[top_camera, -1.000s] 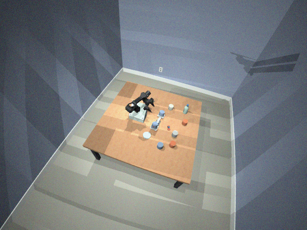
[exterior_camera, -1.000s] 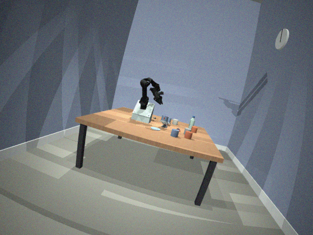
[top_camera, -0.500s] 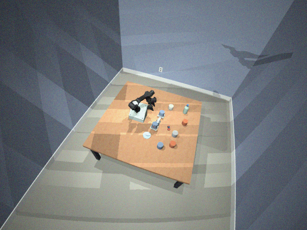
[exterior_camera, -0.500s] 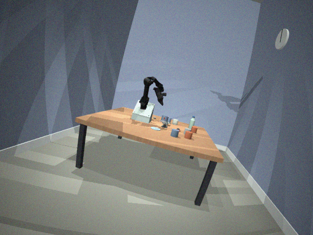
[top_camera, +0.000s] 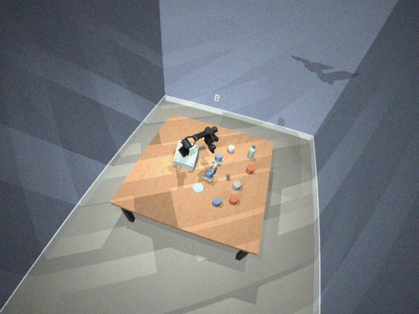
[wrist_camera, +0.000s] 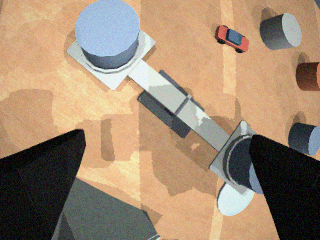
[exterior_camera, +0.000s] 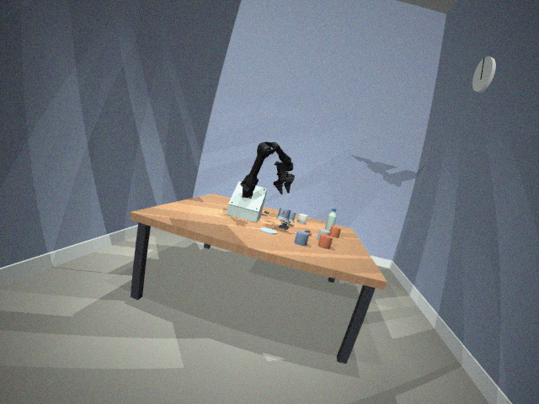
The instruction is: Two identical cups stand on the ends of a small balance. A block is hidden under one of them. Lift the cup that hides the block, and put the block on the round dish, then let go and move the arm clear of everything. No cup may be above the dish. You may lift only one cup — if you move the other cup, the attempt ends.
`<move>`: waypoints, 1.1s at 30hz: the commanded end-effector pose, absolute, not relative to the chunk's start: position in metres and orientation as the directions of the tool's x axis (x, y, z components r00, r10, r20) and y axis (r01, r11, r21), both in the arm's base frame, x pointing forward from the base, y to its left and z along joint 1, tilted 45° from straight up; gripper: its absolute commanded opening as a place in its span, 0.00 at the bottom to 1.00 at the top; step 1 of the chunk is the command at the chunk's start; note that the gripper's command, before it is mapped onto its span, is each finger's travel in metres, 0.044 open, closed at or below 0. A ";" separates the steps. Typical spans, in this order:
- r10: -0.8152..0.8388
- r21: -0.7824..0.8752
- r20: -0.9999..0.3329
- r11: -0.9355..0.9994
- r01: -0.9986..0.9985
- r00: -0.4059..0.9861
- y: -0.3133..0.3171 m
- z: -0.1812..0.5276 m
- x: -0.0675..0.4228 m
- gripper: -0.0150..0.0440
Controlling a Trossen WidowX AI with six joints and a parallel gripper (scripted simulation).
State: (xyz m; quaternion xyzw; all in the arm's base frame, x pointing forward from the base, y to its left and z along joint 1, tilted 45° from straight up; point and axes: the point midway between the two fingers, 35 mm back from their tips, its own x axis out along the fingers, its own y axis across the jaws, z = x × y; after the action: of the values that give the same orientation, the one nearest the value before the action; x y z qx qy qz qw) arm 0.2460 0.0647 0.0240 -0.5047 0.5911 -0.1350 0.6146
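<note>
The small balance [top_camera: 213, 165] [wrist_camera: 175, 98] stands on the table beside the arm's base. A blue-grey cup sits upside down on each end: one cup [top_camera: 218, 157] [wrist_camera: 108, 32] is in full sight in the wrist view, the other cup [top_camera: 209, 173] [wrist_camera: 238, 163] is partly hidden behind my right finger. In the exterior view the two cups [exterior_camera: 285, 213] overlap. The pale round dish [top_camera: 198, 187] [exterior_camera: 268, 231] [wrist_camera: 232, 203] lies just past the second cup. My gripper [top_camera: 212, 148] [exterior_camera: 284, 188] [wrist_camera: 170, 140] is open and empty, high above the balance. No block shows.
Loose things lie beyond the balance: a red toy car [top_camera: 228, 176] [wrist_camera: 232, 38], a grey cup [top_camera: 236, 185] [wrist_camera: 280, 30], two orange cups [top_camera: 250, 169] [top_camera: 233, 199], a blue cup [top_camera: 216, 201] [wrist_camera: 304, 138], a white cup [top_camera: 230, 148] and a bottle [top_camera: 251, 152]. The arm's base box [top_camera: 185, 158] is close by.
</note>
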 end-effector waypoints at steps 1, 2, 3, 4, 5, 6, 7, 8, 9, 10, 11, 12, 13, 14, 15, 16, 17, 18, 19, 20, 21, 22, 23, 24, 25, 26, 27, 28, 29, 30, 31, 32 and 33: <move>-0.759 -0.713 -0.618 0.431 -0.553 0.204 0.066 0.011 0.261 1.00; -0.759 -0.695 -0.623 0.424 -0.580 0.191 0.066 0.007 0.264 1.00; -0.758 -0.676 -0.627 0.418 -0.607 0.177 0.065 0.004 0.267 1.00; -0.758 -0.656 -0.632 0.411 -0.633 0.163 0.065 0.001 0.270 1.00; -0.757 -0.635 -0.637 0.405 -0.658 0.149 0.064 -0.003 0.273 1.00; -0.755 -0.613 -0.641 0.399 -0.682 0.135 0.064 -0.006 0.275 1.00; -0.754 -0.590 -0.646 0.392 -0.706 0.122 0.063 -0.010 0.278 1.00; -0.752 -0.567 -0.650 0.386 -0.728 0.108 0.062 -0.013 0.281 1.00; -0.750 -0.542 -0.655 0.379 -0.750 0.094 0.061 -0.017 0.284 1.00; -0.747 -0.517 -0.659 0.373 -0.771 0.081 0.060 -0.021 0.287 1.00; -0.745 -0.490 -0.664 0.366 -0.791 0.067 0.059 -0.024 0.290 1.00; -0.742 -0.464 -0.668 0.359 -0.810 0.054 0.058 -0.028 0.292 1.00; -0.739 -0.436 -0.673 0.352 -0.828 0.040 0.057 -0.032 0.295 1.00; -0.736 -0.408 -0.677 0.345 -0.845 0.027 0.056 -0.036 0.298 1.00; -0.732 -0.380 -0.681 0.337 -0.862 0.014 0.054 -0.040 0.300 1.00; -0.728 -0.351 -0.685 0.330 -0.877 0.000 0.053 -0.044 0.303 1.00; -0.724 -0.321 -0.690 0.322 -0.891 -0.013 0.051 -0.049 0.305 1.00; -0.720 -0.291 -0.694 0.313 -0.904 -0.026 0.050 -0.053 0.308 1.00; -0.715 -0.261 -0.698 0.305 -0.916 -0.039 0.048 -0.057 0.310 1.00; -0.710 -0.231 -0.702 0.295 -0.927 -0.052 0.046 -0.061 0.313 1.00; -0.705 -0.200 -0.706 0.286 -0.937 -0.064 0.045 -0.066 0.315 1.00; -0.700 -0.170 -0.710 0.276 -0.946 -0.077 0.043 -0.070 0.317 1.00; -0.695 -0.139 -0.714 0.266 -0.954 -0.090 0.041 -0.075 0.320 1.00; -0.690 -0.114 -0.717 0.257 -0.960 -0.100 0.039 -0.078 0.321 1.00; -0.687 -0.099 -0.719 0.252 -0.963 -0.106 0.038 -0.080 0.322 1.00; -0.686 -0.094 -0.719 0.250 -0.964 -0.108 0.038 -0.081 0.323 1.00; -0.686 -0.094 -0.719 0.250 -0.964 -0.108 0.038 -0.081 0.323 1.00; -0.686 -0.094 -0.719 0.250 -0.964 -0.108 0.038 -0.081 0.323 1.00; -0.686 -0.094 -0.719 0.250 -0.964 -0.108 0.038 -0.081 0.323 1.00; -0.686 -0.094 -0.719 0.250 -0.964 -0.108 0.038 -0.081 0.323 1.00; -0.686 -0.094 -0.719 0.250 -0.964 -0.108 0.038 -0.081 0.323 1.00; -0.686 -0.094 -0.719 0.250 -0.964 -0.108 0.038 -0.081 0.323 1.00; -0.686 -0.094 -0.719 0.250 -0.964 -0.108 0.037 -0.082 0.323 1.00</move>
State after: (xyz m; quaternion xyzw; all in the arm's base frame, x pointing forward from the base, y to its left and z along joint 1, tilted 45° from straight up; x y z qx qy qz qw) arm 0.3188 0.0366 -0.0798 -0.5774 0.7173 0.1998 0.3349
